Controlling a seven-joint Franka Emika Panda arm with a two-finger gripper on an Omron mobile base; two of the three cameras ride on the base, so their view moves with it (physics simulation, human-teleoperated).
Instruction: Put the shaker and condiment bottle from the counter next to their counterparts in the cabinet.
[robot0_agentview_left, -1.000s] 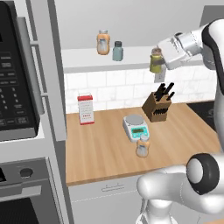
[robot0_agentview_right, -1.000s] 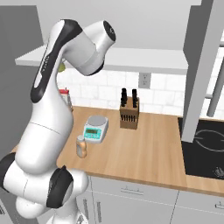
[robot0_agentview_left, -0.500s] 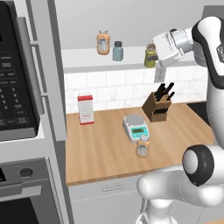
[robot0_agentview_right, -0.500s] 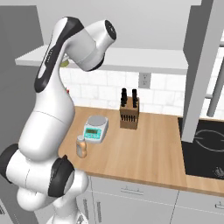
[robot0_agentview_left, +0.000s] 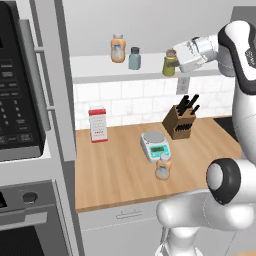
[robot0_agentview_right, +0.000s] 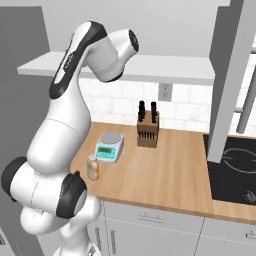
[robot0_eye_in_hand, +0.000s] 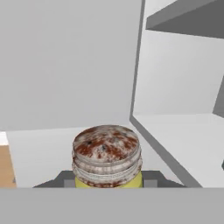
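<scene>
hand view: round mottled shaker cap

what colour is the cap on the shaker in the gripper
Pale silvery, mottled with rust-brown specks, over an olive-yellow body; the shaker shows best in the hand view.

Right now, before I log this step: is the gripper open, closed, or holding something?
Gripper: closed on the shaker, held up at the cabinet shelf, to the right of the grey-teal shaker.

Shaker — translucent olive-yellow body, mottled rust-flecked silvery cap (matt, ribbed sides). Counter — light wood, smooth. Cabinet — plain matt white board. Backsplash — white tile.
</scene>
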